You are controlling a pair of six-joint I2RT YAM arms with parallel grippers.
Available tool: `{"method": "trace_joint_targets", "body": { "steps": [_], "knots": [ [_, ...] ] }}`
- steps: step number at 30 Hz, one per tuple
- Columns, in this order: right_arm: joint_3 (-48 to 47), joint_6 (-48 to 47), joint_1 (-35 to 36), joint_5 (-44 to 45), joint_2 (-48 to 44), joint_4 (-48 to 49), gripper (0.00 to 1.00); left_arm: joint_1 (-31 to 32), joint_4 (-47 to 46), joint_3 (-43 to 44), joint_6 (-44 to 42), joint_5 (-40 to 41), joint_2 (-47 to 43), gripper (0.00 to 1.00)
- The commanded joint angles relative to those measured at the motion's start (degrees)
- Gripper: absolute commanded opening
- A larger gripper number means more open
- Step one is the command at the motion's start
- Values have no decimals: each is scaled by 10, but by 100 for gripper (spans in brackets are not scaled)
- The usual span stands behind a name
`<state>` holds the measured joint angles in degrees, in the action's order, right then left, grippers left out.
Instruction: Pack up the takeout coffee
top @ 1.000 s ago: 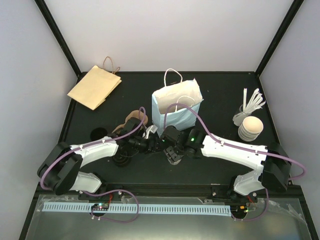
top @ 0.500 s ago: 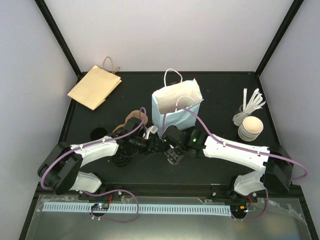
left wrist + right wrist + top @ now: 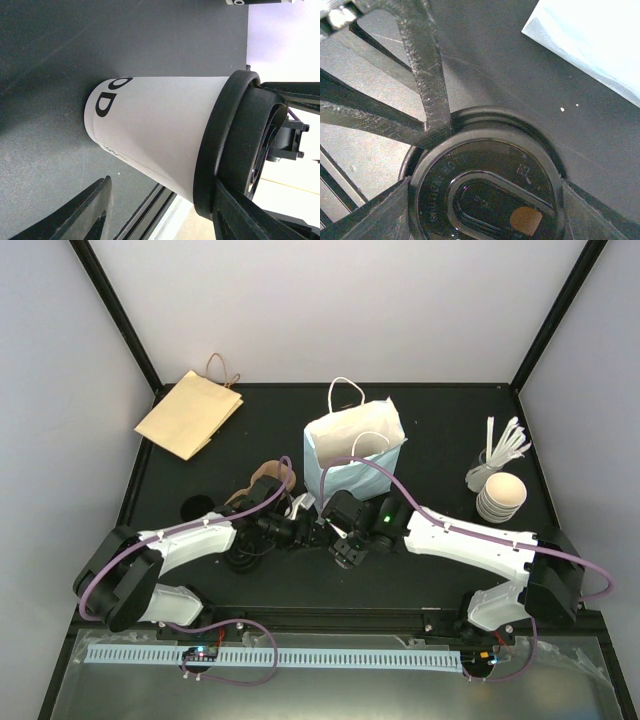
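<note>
The takeout coffee [image 3: 150, 130] stands on the table [image 3: 440, 435] near the white bag [image 3: 352, 455]. Our right gripper [image 3: 485, 200] clasps its lid from above; whether the left gripper [image 3: 160, 220] holds it, we cannot tell. We work the lid onto the cup

Bright and even from overhead in the top view, sharp edge to edge, with only faint, soft shadows on the black worktop [image 3: 440, 430]. Blown out to white at the upper right of the left wrist view; crisp on the coffee cup [image 3: 160, 130]. Glossy with reflections on its lid [image 3: 485, 200], soft on the right tool's fingers [image 3: 365, 215], washed out on the pale bag [image 3: 590, 45].
</note>
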<state>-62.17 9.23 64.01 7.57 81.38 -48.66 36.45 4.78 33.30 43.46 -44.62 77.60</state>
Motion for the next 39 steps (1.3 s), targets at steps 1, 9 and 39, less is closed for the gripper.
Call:
{"method": "trace_joint_targets", "body": {
  "steps": [1, 9, 39],
  "knots": [
    [7, -46, 37, -128, 29, 14, 69, 9, 18, 5, -11, 98, 20, 55],
    [14, -2, 36, -91, 25, 20, 69, 10, 23, 3, -13, 106, 17, 55],
    [21, 157, 31, -8, 21, 12, 69, 32, 25, -1, -3, 109, 9, 54]
  ]
}}
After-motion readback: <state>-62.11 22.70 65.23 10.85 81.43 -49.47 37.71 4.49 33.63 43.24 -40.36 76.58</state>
